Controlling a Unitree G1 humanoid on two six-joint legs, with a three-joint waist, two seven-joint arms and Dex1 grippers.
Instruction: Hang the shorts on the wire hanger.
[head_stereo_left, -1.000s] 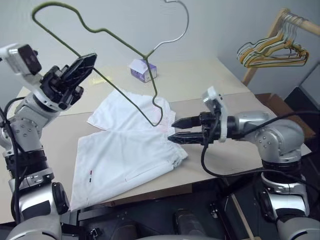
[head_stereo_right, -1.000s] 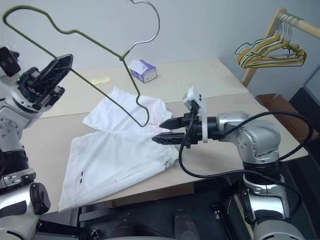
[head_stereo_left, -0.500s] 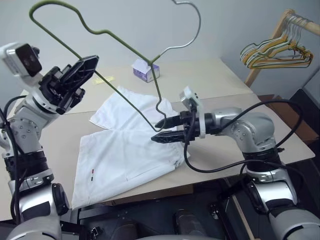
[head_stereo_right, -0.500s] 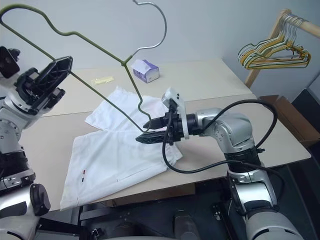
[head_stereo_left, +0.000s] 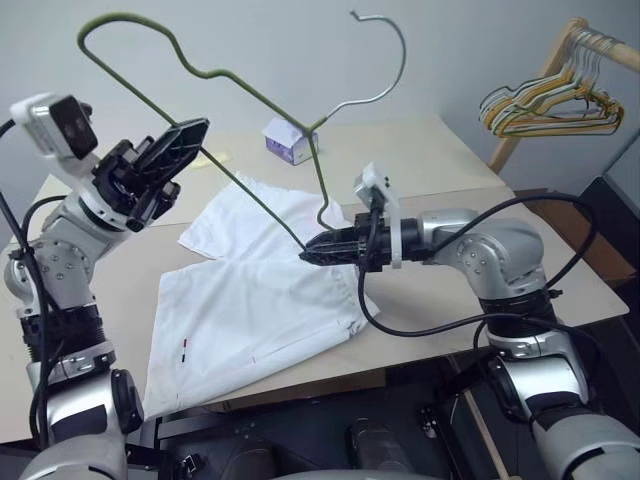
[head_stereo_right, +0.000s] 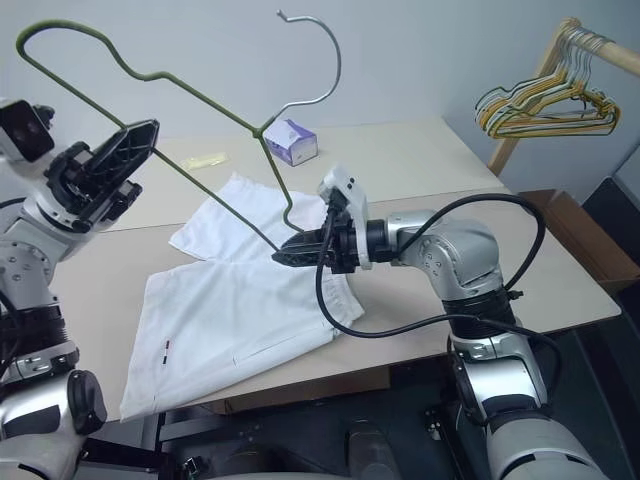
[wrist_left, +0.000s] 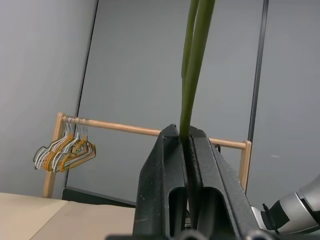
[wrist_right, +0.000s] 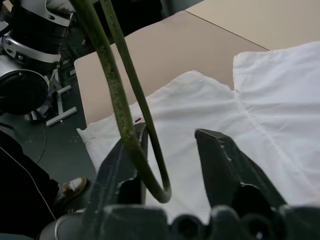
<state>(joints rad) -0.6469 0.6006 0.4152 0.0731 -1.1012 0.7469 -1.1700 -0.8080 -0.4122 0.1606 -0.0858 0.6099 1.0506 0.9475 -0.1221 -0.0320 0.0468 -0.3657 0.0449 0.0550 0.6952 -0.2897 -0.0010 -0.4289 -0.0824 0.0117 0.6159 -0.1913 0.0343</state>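
Left gripper (head_stereo_left: 185, 140) clamps the hanger (head_stereo_left: 250, 85) aloft. Right gripper (head_stereo_left: 310, 253) brackets its lower bend, fingers apart (not gripping). Shorts (head_stereo_left: 250, 310) lie flat along the desk's (head_stereo_left: 420, 160) front edge. Close squarely on the wire.

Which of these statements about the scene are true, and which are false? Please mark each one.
1. The left pincer is shut on the wire hanger and holds it up in the air. True.
2. The shorts hang on the wire hanger. False: they lie spread on the table.
3. A bunch of hangers hangs on a wooden rack at the robot's right. True.
4. The small purple box stands on the shorts. False: it stands on the table beyond them, apart from the cloth.
5. The right pincer is at the lower corner of the wire hanger, over the shorts. True.
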